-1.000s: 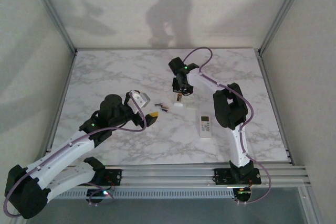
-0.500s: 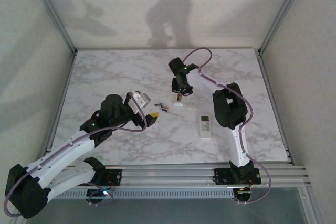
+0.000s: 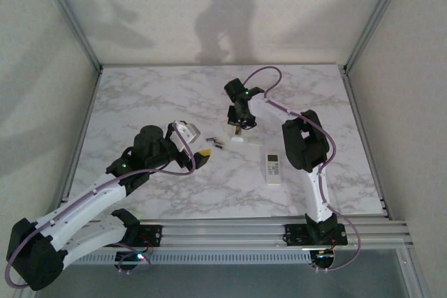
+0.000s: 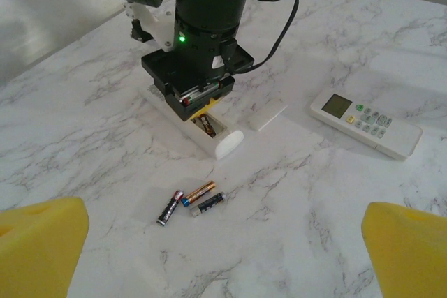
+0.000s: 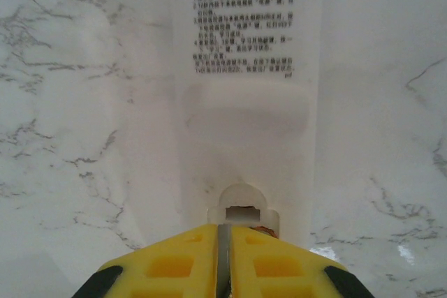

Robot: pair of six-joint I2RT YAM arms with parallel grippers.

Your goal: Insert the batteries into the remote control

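Clock directions are read on the overhead view, 12 o'clock being away from the arm bases.

Left hand (image 4: 223, 246): nearest item, left of centre, hovering above the marble table (image 3: 140, 102). Its yellow fingers (image 4: 42, 242) are spread wide apart with nothing between them.

Loose batteries (image 4: 190, 200): three, lying flat on the table at 2 o'clock from the left hand. They are bunched in a ragged row, two with dark bodies and silvery ends, the middle one with a coppery body and a blue end. Two lie very close together; I cannot tell whether they touch.

Remote control (image 4: 218, 139): white, face down, just past the loose batteries at 2 to 3 o'clock from them. The battery bay in its back is uncovered. One seated battery (image 4: 204, 124) lies inside the bay. The right wrist view shows a block of small print on the back.

Right hand (image 5: 222, 242): pointing straight down over the remote control, fingertips at the open bay. Its yellow fingers are pressed together with only a thin seam between them, and nothing is seen gripped.

Cover (image 4: 267, 116): small flat white piece on the table, just beside the remote control at 3 o'clock and not touching it.

Second remote (image 4: 366, 125): face up, screen and buttons showing, at 4 o'clock from the remote control and apart from the cover.
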